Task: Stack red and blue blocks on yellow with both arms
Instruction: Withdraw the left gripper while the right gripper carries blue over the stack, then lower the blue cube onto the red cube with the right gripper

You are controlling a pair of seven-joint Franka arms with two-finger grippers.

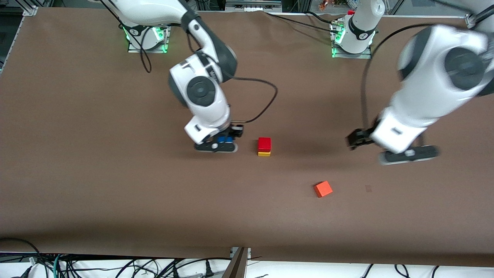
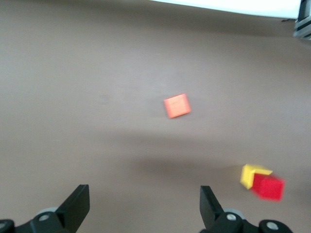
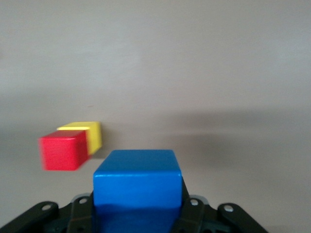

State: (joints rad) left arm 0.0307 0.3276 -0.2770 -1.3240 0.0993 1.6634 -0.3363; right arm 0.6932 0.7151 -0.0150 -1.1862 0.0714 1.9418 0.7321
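My right gripper (image 1: 224, 142) pinches the blue block (image 3: 137, 187); its lower half is hidden between the jaws. Just beside it the red block (image 1: 264, 143) sits on the yellow block (image 1: 264, 153), both matte cubes. My left gripper (image 2: 145, 208) hangs over bare brown table (image 1: 96, 185), jaws spread, blurred. An orange cube (image 1: 323, 189) lies near it.

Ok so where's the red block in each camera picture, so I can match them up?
Front view: the red block sits on the yellow block mid-table, beside the right claw.
Left wrist view: red block near the picture's lower corner.
Right wrist view: red block beside the held blue block.
Shared landmark: the yellow block underneath.
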